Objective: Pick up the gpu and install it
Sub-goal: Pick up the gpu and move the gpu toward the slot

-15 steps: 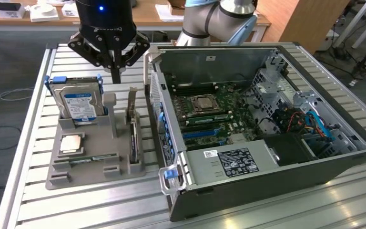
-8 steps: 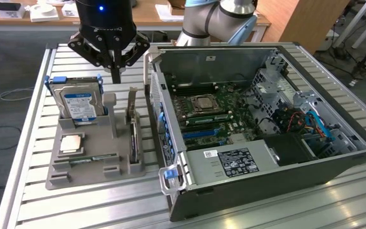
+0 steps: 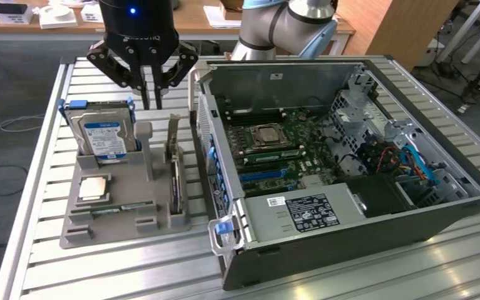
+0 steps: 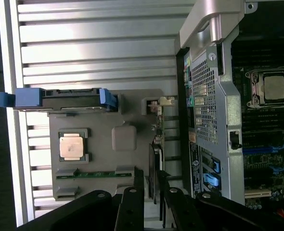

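Observation:
The gpu stands on its long edge in a slot of the grey holder, on the side nearest the open computer case. In the wrist view the gpu appears edge-on as a thin dark strip. My gripper hangs above the holder's far end, clear of the card, holding nothing. Its black fingers are a little apart, and the card's edge runs toward the gap between them at my gripper.
The holder also carries a silver hard drive with a blue label, a CPU and a green RAM stick. The case lies open with its motherboard exposed, on a slatted metal table.

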You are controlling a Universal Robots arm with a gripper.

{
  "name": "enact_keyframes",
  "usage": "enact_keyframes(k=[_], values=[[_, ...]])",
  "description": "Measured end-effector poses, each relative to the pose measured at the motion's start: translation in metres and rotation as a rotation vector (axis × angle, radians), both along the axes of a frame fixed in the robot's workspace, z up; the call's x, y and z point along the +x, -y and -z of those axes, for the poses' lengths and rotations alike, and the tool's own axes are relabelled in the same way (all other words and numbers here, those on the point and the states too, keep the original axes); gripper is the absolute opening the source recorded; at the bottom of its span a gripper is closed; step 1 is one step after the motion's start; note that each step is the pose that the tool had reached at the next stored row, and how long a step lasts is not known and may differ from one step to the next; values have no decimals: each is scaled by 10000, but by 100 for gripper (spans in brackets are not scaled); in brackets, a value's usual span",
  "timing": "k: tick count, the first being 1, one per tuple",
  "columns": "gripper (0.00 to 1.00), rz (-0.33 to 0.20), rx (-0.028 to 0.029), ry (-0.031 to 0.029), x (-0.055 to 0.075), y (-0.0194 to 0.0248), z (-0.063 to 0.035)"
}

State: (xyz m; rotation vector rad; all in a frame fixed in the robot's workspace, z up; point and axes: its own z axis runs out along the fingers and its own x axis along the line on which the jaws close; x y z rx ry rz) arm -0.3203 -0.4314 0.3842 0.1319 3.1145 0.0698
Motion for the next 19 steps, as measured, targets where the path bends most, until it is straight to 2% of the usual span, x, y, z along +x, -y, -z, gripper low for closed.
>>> enact_keyframes(k=[1,4,5,10,19], values=[[29,1,0,0,0,0,0],[35,1,0,0,0,0,0],[42,1,0,0,0,0,0],[42,0,0,0,0,0,2],[42,0,0,40,0,1,160]])
